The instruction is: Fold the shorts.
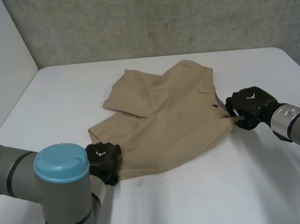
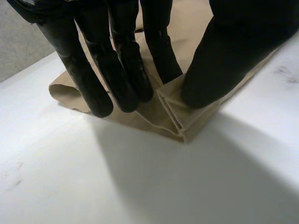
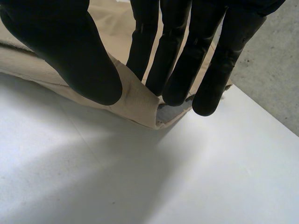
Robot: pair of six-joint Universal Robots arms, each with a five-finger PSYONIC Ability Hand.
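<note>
Tan shorts (image 1: pixel 166 116) lie partly folded and rumpled in the middle of the white table (image 1: pixel 209 201). My left hand (image 1: pixel 102 158) is at the shorts' near left corner. In the left wrist view its fingers (image 2: pixel 117 70) and thumb (image 2: pixel 224 60) pinch up a fold of that corner (image 2: pixel 180 126). My right hand (image 1: pixel 251 106) is at the shorts' right edge, beside a dark button (image 1: pixel 214 106). There, in the right wrist view, the thumb (image 3: pixel 70 46) and fingers (image 3: pixel 187 56) pinch a corner of the cloth (image 3: pixel 140 105) and hold it a little off the table.
A grey concrete wall (image 1: pixel 158 18) runs behind the table's far edge and a white panel (image 1: pixel 0 56) stands at the left. My left arm's blue-capped joint (image 1: pixel 60 165) stands over the near left of the table. Bare table lies in front of the shorts.
</note>
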